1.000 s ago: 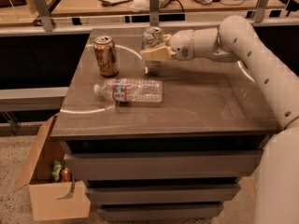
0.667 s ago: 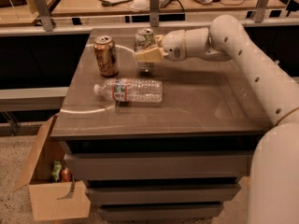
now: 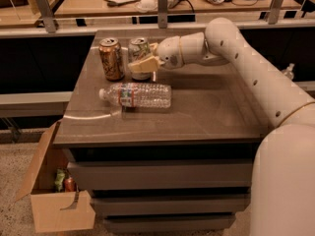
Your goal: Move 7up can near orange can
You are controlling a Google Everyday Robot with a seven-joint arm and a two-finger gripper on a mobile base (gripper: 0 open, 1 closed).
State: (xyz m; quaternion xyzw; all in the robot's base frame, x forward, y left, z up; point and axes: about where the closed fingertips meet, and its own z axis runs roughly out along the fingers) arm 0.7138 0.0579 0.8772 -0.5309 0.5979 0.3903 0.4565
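The 7up can (image 3: 138, 48), white-silver with green markings and a silver top, stands upright at the back of the grey table (image 3: 206, 112). My gripper (image 3: 142, 63) reaches in from the right and its pale fingers (image 3: 143, 65) are opening around the can's lower half. The orange can (image 3: 111, 59), coppery with a silver top, stands upright just left of the 7up can, a small gap between them.
A clear plastic bottle (image 3: 137, 95) lies on its side in front of both cans. An open cardboard box (image 3: 54, 195) with items inside stands on the floor at the table's left front. A railing and a desk with papers run behind the table.
My gripper has carried the 7up can leftward across the back of the table, from right of centre to just beside the orange can. The bottle and orange can have not moved.
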